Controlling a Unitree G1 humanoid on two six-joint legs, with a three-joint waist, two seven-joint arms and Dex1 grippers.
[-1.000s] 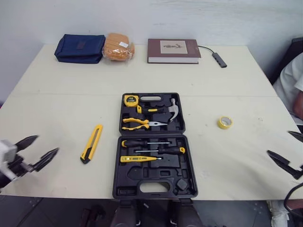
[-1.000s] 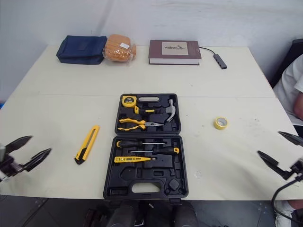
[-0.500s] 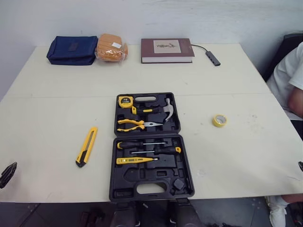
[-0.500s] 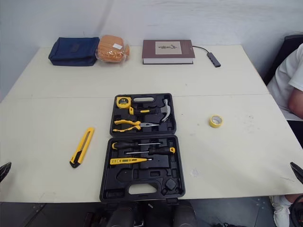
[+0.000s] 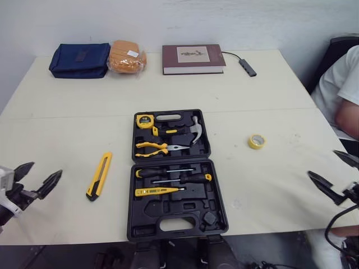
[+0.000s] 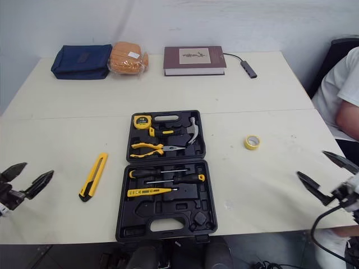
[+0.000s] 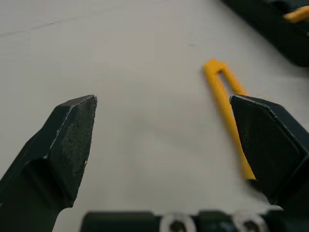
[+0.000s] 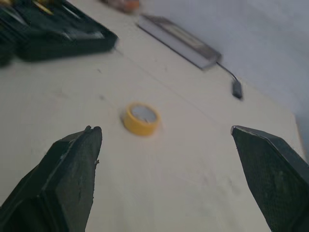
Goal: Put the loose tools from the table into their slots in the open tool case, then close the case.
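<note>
The black tool case [image 5: 175, 210] lies open in the middle of the table, holding a tape measure, hammer, pliers and screwdrivers. A yellow utility knife [image 5: 99, 176] lies loose to its left. A roll of yellow tape [image 5: 257, 141] lies loose to its right. My left gripper [image 5: 36, 179] hovers open near the table's front left edge, left of the knife [image 7: 227, 116]. My right gripper [image 5: 334, 175] hovers open at the front right edge, nearer me than the tape [image 8: 140, 119]. Nothing is between the fingers of either one.
Along the table's far edge sit a blue pouch [image 5: 79, 60], an orange packet [image 5: 127, 55], a brown book [image 5: 193, 59] and a cabled adapter [image 5: 247, 66]. A person in a white shirt [image 5: 338, 89] sits at the right edge.
Both grippers have come back into sight at the table's front corners after being mostly out of view half a second ago. The camera has shifted; the tools lie as before.
</note>
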